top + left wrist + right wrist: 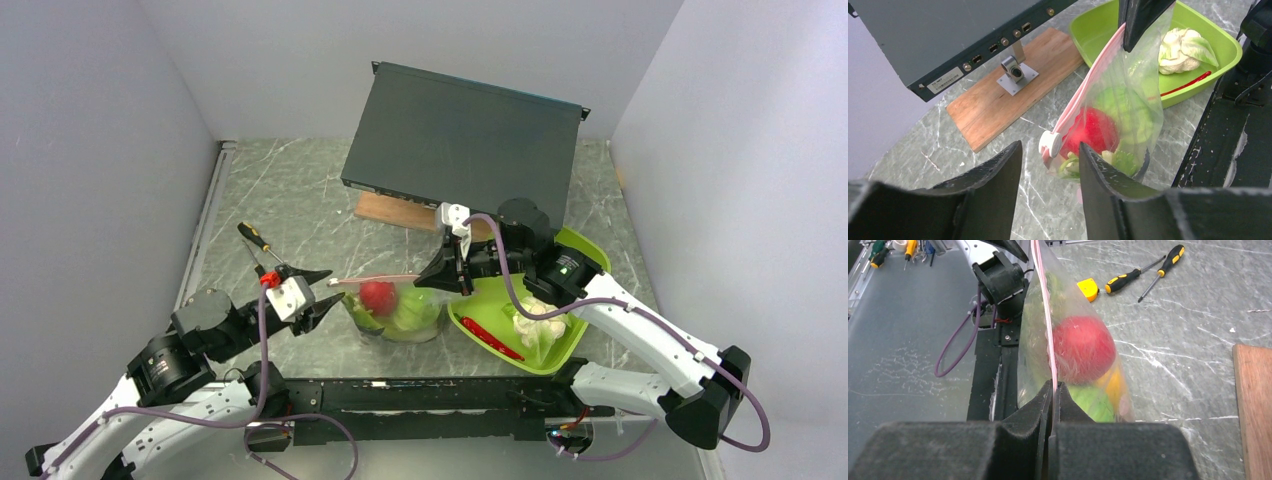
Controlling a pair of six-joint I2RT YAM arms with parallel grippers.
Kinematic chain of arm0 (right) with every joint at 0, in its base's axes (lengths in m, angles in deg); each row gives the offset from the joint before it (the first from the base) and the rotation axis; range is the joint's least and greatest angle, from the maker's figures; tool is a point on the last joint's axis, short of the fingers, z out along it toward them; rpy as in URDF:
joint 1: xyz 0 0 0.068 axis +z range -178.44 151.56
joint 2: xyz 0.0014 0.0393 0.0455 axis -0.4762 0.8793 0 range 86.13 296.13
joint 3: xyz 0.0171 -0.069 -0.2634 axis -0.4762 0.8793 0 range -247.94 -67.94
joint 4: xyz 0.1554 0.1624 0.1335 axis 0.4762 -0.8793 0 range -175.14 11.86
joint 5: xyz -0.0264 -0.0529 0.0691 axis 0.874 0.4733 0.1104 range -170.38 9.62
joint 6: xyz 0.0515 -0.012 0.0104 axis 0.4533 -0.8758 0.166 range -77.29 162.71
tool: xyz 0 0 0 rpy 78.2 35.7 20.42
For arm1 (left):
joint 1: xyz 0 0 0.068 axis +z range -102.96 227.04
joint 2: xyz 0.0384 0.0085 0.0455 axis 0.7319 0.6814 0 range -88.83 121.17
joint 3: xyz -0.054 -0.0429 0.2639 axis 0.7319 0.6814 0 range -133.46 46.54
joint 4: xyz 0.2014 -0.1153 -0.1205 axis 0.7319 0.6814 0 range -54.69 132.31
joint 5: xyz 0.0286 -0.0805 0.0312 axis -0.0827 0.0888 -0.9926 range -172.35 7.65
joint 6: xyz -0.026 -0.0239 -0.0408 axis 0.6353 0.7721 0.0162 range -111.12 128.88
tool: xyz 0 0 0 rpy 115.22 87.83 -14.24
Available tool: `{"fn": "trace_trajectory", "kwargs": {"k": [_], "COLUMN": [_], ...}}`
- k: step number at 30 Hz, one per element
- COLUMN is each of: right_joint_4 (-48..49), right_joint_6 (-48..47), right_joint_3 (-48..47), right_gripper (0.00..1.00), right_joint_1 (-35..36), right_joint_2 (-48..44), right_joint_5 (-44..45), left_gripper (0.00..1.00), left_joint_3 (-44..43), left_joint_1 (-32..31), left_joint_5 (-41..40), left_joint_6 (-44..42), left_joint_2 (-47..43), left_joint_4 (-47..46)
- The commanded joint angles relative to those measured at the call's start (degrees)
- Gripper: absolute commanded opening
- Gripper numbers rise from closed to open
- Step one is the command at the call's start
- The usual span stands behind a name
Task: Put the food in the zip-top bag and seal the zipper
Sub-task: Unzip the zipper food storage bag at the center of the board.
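Pinches with right gripper (pixel 1053 390), fully closed, the pale pink zipper strip (pixel 1047 325) of clear plastic bag (pixel 1034 355) — hung just beside lime-green plastic tray (pixel 1088 30), round red tomato (pixel 1083 347) inside. Holds left gripper (pixel 328 288) half open at white slider (pixel 1050 144) — contact not clear.

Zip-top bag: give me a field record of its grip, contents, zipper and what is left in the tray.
bag: zip-top bag, held up by its top edge
right gripper: shut on one end of the zipper
left gripper: open, the white slider at the other end seen between its fingertips
inside bag: red tomato, green cabbage, yellow fruit
lime-green tray: white cauliflower, red chili
seal: cannot tell
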Motion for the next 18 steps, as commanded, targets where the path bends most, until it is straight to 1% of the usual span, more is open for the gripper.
{"fn": "trace_trajectory", "kwargs": {"k": [1,3,6,8,12,13,15,16,18], "right_joint_4": [1.59,1.45,1.47,1.51,1.24,0.98,-0.15,-1.17,-2.25], "right_joint_6": [-0.82,-0.82,-0.82,-0.73,-0.69,-0.73,-0.93,-1.13,-1.17], "right_joint_3": [-2.18,-2.33,-2.30,-2.31,-2.49,-2.69,-3.54,-4.23,-5.41], "right_gripper": [0.00,0.00,0.00,0.00,0.00,0.00,0.00,0.10,0.39], "right_joint_1": [-0.08,-0.08,-0.15,-0.17,-0.10,-0.12,-0.13,-0.06,0.70], "right_joint_2": [-2.25,-2.17,-2.19,-2.19,-2.26,-2.16,-1.60,-1.11,-0.12], "right_joint_5": [-1.17,-1.16,-1.21,-1.29,-1.22,-0.87,0.03,0.45,2.05], "left_gripper": [0.50,0.55,0.54,0.44,0.18,0.10,0.01,0.00,0.00], "left_joint_3": [0.45,0.73,1.03,1.15,1.43,1.31,0.82,0.49,0.02], "left_joint_1": [0.06,0.06,0.06,0.06,0.05,0.01,0.06,0.06,0.06], "left_joint_5": [1.76,1.89,2.34,2.42,1.50,1.51,1.51,1.70,2.68], "left_joint_6": [-0.20,-0.03,0.16,0.17,0.16,0.03,0.12,0.17,0.27], "left_joint_2": [1.74,1.77,2.05,2.21,1.71,1.52,1.47,1.46,1.46], "left_joint_4": [-1.98,-1.33,0.08,0.45,0.02,-0.17,0.03,0.25,0.30]}}
